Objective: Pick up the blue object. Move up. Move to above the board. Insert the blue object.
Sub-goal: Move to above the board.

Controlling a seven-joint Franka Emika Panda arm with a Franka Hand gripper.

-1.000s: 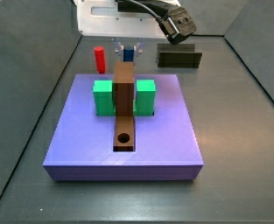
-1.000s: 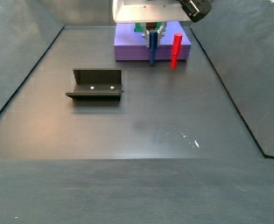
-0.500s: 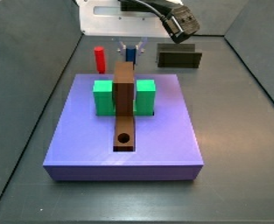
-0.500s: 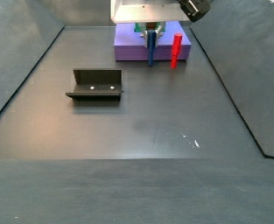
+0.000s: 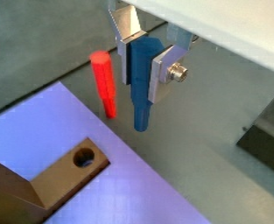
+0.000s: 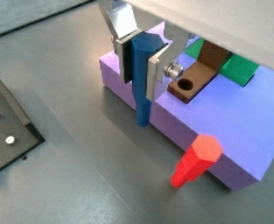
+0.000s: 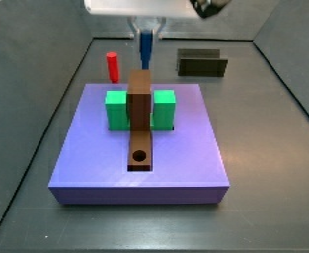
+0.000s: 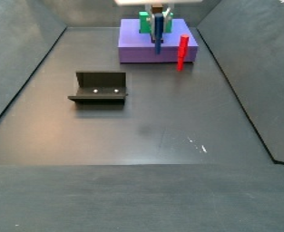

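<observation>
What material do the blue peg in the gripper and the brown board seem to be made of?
The blue peg, held in the gripper above the floor, looks like matte plastic: even colour, no grain, though painted wood is possible. The board looks like wood or brown plastic: flat brown with no clear grain, so this stays open.

Robot test cell, grey walled floor [image 8: 144, 127], fixture [image 8: 99, 88], pincer [image 5: 146, 63] overhead
</observation>
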